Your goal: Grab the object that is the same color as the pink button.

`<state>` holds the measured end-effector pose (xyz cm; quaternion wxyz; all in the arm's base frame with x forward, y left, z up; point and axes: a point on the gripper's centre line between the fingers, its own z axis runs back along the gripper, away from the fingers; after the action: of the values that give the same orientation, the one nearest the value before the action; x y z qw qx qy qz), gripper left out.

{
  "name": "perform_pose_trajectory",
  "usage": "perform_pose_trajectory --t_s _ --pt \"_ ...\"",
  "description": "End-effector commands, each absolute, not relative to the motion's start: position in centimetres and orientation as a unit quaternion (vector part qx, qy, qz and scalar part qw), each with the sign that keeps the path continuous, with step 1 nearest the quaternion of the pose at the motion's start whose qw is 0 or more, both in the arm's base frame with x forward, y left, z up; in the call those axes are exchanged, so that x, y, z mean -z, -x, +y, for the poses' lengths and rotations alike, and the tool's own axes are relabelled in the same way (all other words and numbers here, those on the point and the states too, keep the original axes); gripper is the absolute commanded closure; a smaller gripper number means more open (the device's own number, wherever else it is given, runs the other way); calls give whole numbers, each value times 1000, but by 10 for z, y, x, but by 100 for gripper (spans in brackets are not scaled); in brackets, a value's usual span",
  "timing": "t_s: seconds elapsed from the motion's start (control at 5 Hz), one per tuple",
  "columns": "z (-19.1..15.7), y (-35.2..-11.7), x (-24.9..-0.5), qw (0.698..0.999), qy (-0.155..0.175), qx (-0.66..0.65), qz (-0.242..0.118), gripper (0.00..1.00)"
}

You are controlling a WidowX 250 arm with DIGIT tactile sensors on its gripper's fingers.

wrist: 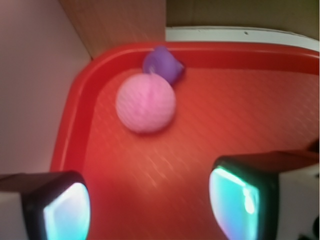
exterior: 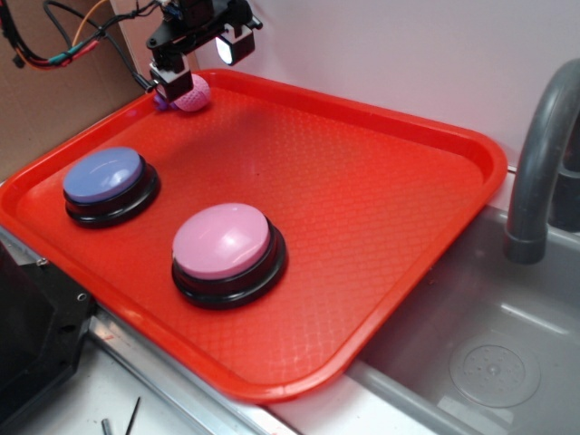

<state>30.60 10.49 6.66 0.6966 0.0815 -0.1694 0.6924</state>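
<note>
The tool (wrist: pixel 150 205) hung with its fingers spread and empty, presumably to straddle the pink ball (wrist: pixel 145 103) just ahead of it. Beyond and touching the ball, a purple piece (wrist: pixel 162 63) sat wedged in the red tray (wrist: pixel 75 110) corner, crowding any grasp

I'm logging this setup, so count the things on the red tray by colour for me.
Pink: 2, the pink button and the small pink ball
Blue-lavender: 1, the other button
Purple: 1, the small piece
Total: 4
</note>
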Motion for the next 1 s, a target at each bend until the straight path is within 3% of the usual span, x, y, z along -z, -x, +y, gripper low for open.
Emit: perform_pose_trajectory --t_s 0.0,0.4,0.6,0.8 --pt "153 -308 -65 641 -117 -735 -191 0" --pt "170 -304 -57 615 -146 -753 -182 0" --pt "174 -308 -52 616 -153 -752 -177 32" --pt "172 -312 -48 631 -151 -740 -176 100"
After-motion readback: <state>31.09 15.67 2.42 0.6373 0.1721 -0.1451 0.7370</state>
